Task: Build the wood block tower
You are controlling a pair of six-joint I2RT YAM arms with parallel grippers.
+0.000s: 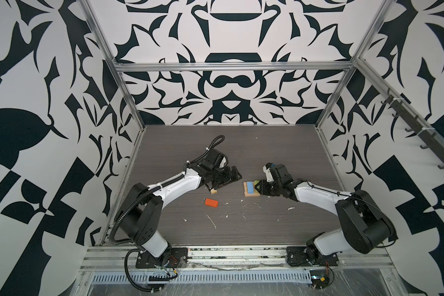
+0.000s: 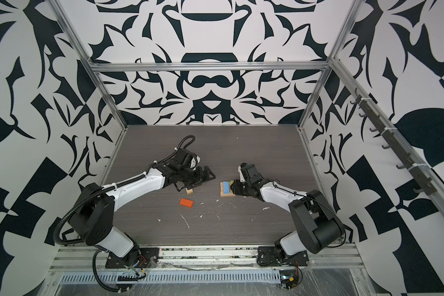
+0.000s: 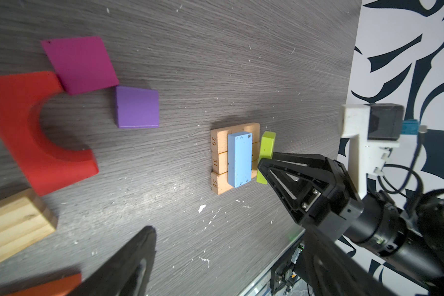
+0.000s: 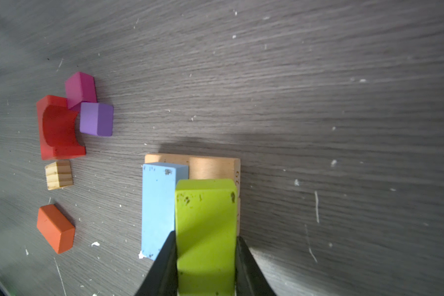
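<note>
The right gripper [image 4: 206, 237] is starting to let go of the lime block [image 4: 205, 205] at its two long sides, near one end. The block's long way lies crosswise to the way the gripper points. It runs the same way as the blue block [image 4: 158, 205], which lies flat across the tan planks [image 4: 210, 166] on the worktop [image 4: 318, 102]. The lime block sits just beside the blue one, on the side nearer the right arm, over the bare part of the planks. Whether it rests on them yet cannot be told. So the next move looks small: finish letting go. The left gripper [image 1: 227, 179] is spread wide and holds nothing. It hangs by the tan cube [image 1: 214, 191], apart from the planks.
</note>
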